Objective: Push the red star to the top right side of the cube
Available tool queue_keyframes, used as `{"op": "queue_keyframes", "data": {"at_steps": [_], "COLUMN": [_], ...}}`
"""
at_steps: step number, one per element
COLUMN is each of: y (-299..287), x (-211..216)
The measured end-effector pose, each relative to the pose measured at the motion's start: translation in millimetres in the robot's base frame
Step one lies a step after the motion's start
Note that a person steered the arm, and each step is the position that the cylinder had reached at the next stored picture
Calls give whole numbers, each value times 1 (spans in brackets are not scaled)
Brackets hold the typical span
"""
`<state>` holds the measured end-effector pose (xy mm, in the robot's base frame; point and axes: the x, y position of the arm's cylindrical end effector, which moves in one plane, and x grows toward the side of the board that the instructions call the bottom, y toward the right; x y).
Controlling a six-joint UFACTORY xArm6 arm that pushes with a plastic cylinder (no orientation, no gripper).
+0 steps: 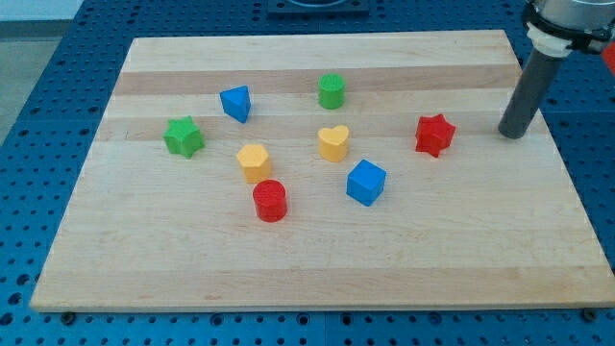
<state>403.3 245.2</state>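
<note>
The red star [434, 134] lies on the wooden board [317, 259] right of centre. The blue cube [365, 182] sits below and to the left of it, apart from it. My tip [513, 133] stands on the board to the right of the red star, with a clear gap between them, at about the star's height in the view.
A yellow heart [333, 142] lies left of the red star. A green cylinder [332, 90], a blue triangular block [235, 103], a green star [183, 136], a yellow hexagonal block [254, 162] and a red cylinder [270, 200] lie further left.
</note>
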Motion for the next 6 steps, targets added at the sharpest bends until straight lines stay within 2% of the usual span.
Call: {"op": "queue_keyframes", "data": {"at_steps": [1, 5, 6], "y": [-4, -122, -127], "x": [0, 14, 19]}}
